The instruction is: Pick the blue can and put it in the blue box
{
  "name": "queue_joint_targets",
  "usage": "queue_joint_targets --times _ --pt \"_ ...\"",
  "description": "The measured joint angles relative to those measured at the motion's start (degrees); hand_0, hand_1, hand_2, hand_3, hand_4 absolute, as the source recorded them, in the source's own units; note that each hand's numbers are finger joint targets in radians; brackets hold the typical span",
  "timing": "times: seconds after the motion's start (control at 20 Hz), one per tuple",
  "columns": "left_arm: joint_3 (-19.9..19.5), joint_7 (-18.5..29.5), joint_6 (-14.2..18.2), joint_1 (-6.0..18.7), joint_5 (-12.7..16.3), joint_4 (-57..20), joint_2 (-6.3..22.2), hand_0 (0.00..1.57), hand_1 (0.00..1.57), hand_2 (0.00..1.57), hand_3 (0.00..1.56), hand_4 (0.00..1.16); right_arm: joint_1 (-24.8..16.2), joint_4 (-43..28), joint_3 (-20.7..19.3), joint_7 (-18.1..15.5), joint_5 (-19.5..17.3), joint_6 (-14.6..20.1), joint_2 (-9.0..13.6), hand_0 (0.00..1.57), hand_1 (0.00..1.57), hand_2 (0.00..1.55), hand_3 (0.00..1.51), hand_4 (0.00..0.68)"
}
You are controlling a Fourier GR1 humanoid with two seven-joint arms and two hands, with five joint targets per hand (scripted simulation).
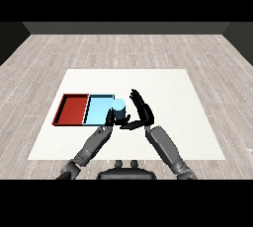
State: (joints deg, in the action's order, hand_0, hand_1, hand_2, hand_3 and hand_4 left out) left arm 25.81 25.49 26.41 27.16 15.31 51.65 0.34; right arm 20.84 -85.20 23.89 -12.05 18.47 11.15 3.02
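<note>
The blue can (119,109) is upright at the right-hand edge of the light blue tray (98,109); whether it rests on a surface or hangs above it, I cannot tell. My right hand (142,111) is just right of the can and open. Its fingers point away and to the left, and its thumb reaches left under the can's near side. My left hand (109,118) is close against the can's left side, partly over the tray's near right corner.
A red tray (71,109) lies directly left of the light blue tray, the two touching. Both trays sit left of centre on the white table (168,93). Both forearms come in from below and meet near the can.
</note>
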Motion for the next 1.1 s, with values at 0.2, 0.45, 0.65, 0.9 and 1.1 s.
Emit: queue_joint_targets --times 0.2,0.45,0.65,0.9,1.1 --pt "-1.03 -1.74 0.17 0.2 -1.7 0.69 0.53 1.57 1.57 1.57 1.49 1.13 -3.51 -5.97 -2.71 1.29 -0.07 -0.69 1.89 0.0 0.0 0.0 0.0 0.0" --pt "-2.65 -2.24 -0.3 0.21 -3.26 0.12 1.81 1.57 1.57 1.57 1.49 1.14 -10.59 -14.42 -7.76 0.71 3.15 -2.45 5.28 0.0 0.0 0.0 0.0 0.0" --pt "-5.14 -3.81 -1.21 0.42 -3.72 -0.69 4.87 1.57 1.57 1.57 1.5 1.13 -14.03 -16.54 -13.0 -0.95 5.31 -4.52 7.73 0.0 0.0 0.0 0.0 0.0" --pt "-9.4 -7.26 -1.86 1.81 -3.71 -3.54 9.38 1.57 1.57 1.57 1.5 1.11 -17.43 -18.51 -16.44 -1.0 6.06 -4.89 9.04 0.0 0.0 0.0 0.0 0.0" --pt "-13.35 -8.99 -3.37 3.77 -2.96 -10.88 12.44 1.57 1.57 1.57 1.51 1.09 -17.28 -15.99 -17.21 -2.42 5.12 -4.76 8.22 0.0 0.0 0.0 0.0 0.0"
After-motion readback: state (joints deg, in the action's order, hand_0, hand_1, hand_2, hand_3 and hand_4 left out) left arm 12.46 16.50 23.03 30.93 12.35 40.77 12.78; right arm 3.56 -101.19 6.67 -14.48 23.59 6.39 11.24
